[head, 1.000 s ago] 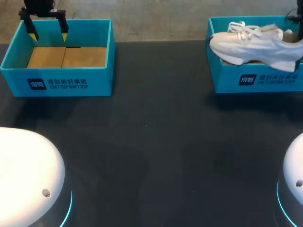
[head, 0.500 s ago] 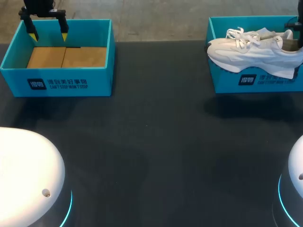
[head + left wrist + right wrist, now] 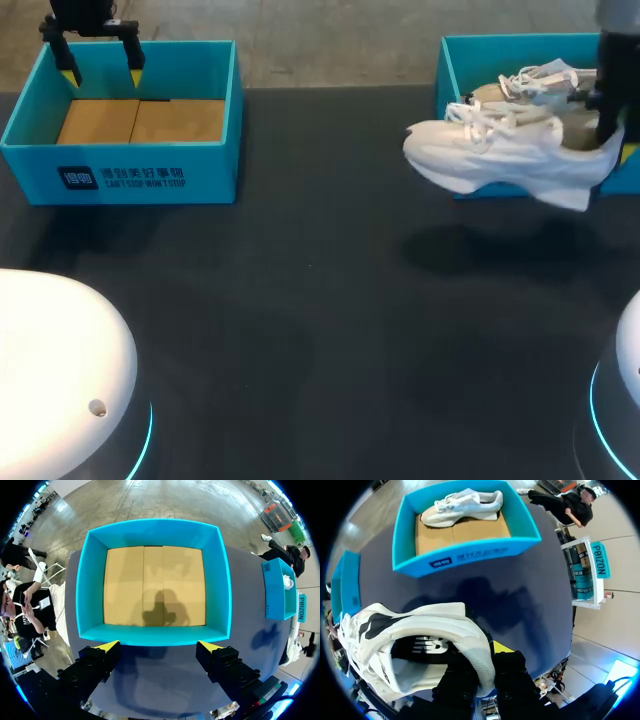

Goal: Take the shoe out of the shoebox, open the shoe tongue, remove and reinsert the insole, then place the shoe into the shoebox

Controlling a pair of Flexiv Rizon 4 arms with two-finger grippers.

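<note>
My right gripper [image 3: 606, 132] is shut on the heel collar of a white shoe [image 3: 495, 152]. The shoe hangs above the dark table just in front of the right blue shoebox [image 3: 448, 70], toe pointing left. In the right wrist view the shoe [image 3: 410, 635] fills the space by my gripper [image 3: 488, 654], whose fingers pinch the heel rim. A second white shoe [image 3: 538, 80] lies inside that shoebox [image 3: 470, 550]. My left gripper [image 3: 102, 70] hovers open over the far rim of the left shoebox [image 3: 120, 175], which holds nothing but its cardboard floor [image 3: 155, 585], with the gripper [image 3: 159, 647] above its near wall.
The dark table [image 3: 320, 300] stretches between the two boxes. Two white robot bases [image 3: 55, 370] sit at the front corners. The right shoebox [image 3: 277, 587] shows small off to the side in the left wrist view.
My right arm has lifted the shoe out of the right shoebox and carried it forward and to the left, over the table. The left arm has stayed still.
</note>
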